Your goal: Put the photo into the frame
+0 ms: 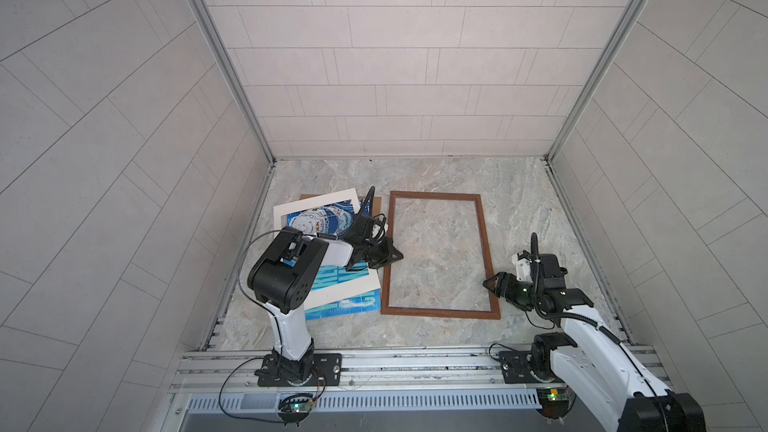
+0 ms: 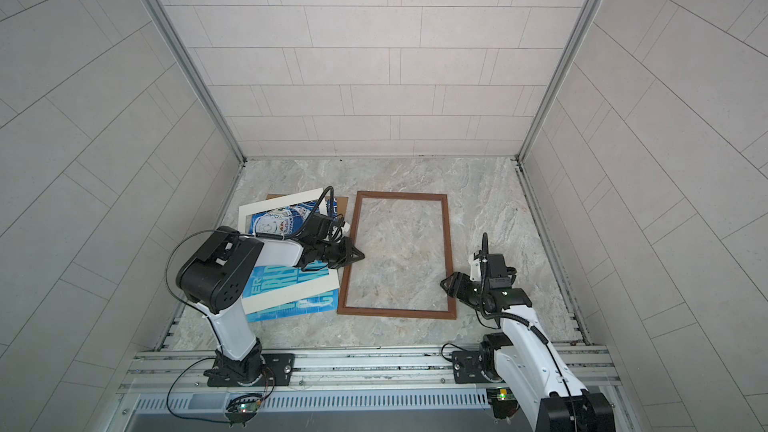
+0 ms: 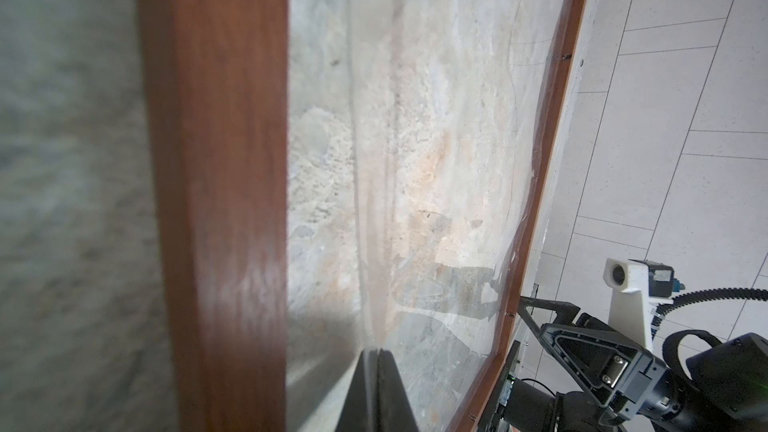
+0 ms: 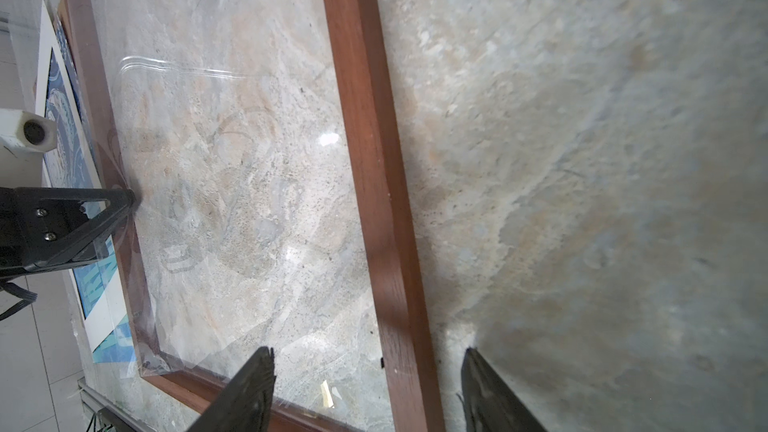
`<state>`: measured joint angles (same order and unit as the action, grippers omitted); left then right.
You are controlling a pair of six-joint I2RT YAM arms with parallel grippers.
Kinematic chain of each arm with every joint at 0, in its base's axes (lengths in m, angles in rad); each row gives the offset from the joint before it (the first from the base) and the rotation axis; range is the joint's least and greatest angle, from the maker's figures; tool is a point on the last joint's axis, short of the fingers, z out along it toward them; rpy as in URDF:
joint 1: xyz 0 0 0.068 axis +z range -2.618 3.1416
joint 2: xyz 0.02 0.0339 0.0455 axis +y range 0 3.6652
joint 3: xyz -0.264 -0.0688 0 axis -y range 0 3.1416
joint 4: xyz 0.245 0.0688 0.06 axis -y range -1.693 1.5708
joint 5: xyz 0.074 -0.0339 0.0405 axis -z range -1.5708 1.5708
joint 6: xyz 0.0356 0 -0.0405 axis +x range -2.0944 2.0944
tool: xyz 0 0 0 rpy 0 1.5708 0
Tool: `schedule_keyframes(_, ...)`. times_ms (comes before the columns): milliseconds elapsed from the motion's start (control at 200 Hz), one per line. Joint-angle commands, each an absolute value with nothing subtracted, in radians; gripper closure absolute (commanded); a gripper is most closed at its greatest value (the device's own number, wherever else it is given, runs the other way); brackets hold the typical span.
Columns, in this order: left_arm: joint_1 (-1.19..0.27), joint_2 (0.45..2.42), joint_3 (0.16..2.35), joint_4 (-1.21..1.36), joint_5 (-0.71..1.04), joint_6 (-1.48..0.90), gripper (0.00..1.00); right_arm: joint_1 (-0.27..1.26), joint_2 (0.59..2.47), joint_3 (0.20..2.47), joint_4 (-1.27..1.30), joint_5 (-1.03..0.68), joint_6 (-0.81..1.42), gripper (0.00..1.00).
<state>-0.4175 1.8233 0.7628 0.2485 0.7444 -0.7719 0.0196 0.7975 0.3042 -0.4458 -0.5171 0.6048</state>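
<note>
You have one frame point(image 1: 436, 194) lying flat on the table point(image 1: 415, 338), long sides running away from you, with a clear pane point(image 4: 232, 72) glinting inside it. Bare table lies open behind the frame, along its right side up to the wall, and in a strip in front of it.

The one photo point(image 1: 357, 305) lies face up to the left of the frame, its near right corner just beside the frame's near left corner. One white mat point(image 1: 316, 197) sits askew on top of it, and one brown backing board point(image 1: 376, 201) shows behind both.

Your left gripper point(image 1: 397, 256) has its jaws pressed together, the tip over the frame's left rail. Your right gripper point(image 4: 370, 367) has its jaws spread wide, one finger either side of the frame's right rail, gripping nothing.
</note>
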Motion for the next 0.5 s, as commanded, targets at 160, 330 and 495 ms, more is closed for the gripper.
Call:
schedule_keyframes(160,-0.420,1.781,0.832,0.047,0.682,-0.688,0.67,0.024,0.796,0.299,-0.424,-0.527,0.612,0.33)
schedule_keyframes(330,-0.420,1.770,0.934,-0.203,0.614,-0.611,0.52,0.023,0.792,0.299,-0.408,-0.537,0.611,0.33)
schedule_keyframes(495,-0.422,1.755,1.006,-0.421,0.546,-0.539,0.44,0.022,0.768,0.297,-0.406,-0.541,0.609,0.33)
